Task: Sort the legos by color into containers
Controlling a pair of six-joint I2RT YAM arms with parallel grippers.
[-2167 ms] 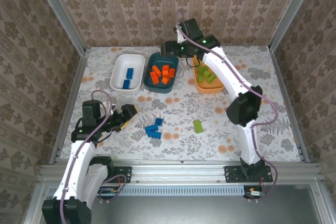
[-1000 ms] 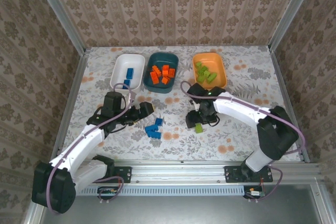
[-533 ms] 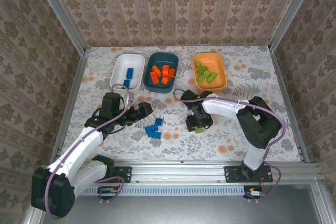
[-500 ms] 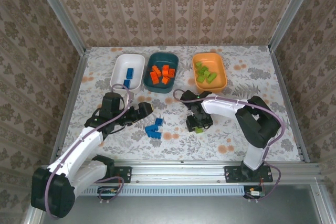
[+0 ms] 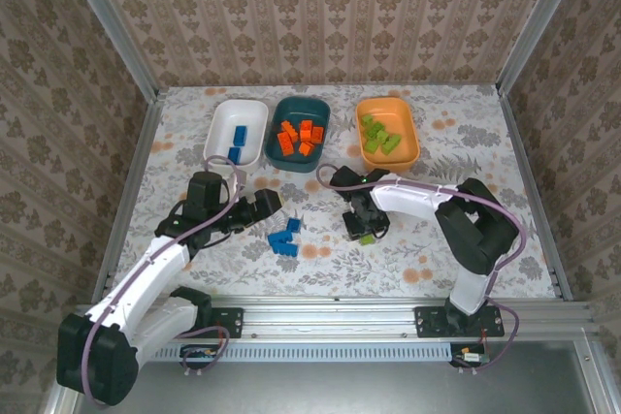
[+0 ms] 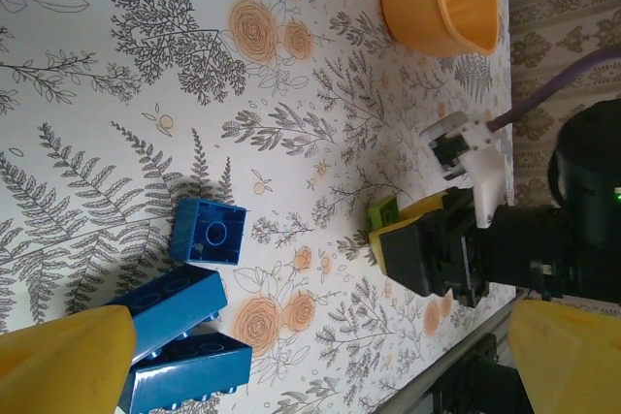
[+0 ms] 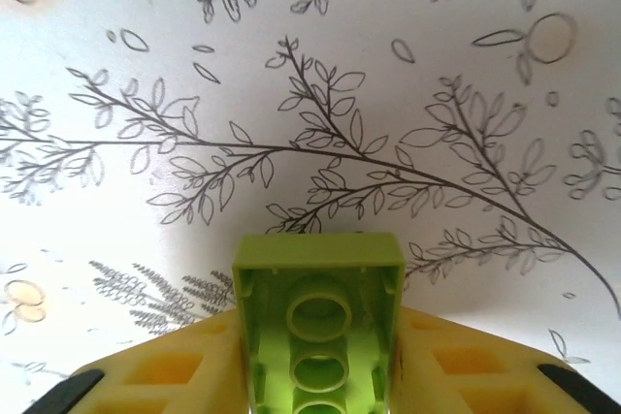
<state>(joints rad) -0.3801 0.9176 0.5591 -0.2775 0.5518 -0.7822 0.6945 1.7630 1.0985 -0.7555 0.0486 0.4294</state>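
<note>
Right gripper (image 5: 365,229) was clamped on a light green lego (image 7: 318,307) over the table (image 5: 437,259). Left gripper (image 5: 269,204) gaped wide beside loose blue legos (image 5: 284,238). Beyond sat 3 containers: white bin (image 5: 212,147), dark teal bin (image 5: 291,164), orange bin (image 5: 388,164).

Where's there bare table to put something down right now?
Bare: right of the orange bin to the wall, and left of the white bin. Crowded: the middle, left pincer by the blue bricks, right pincer on the green brick.
</note>
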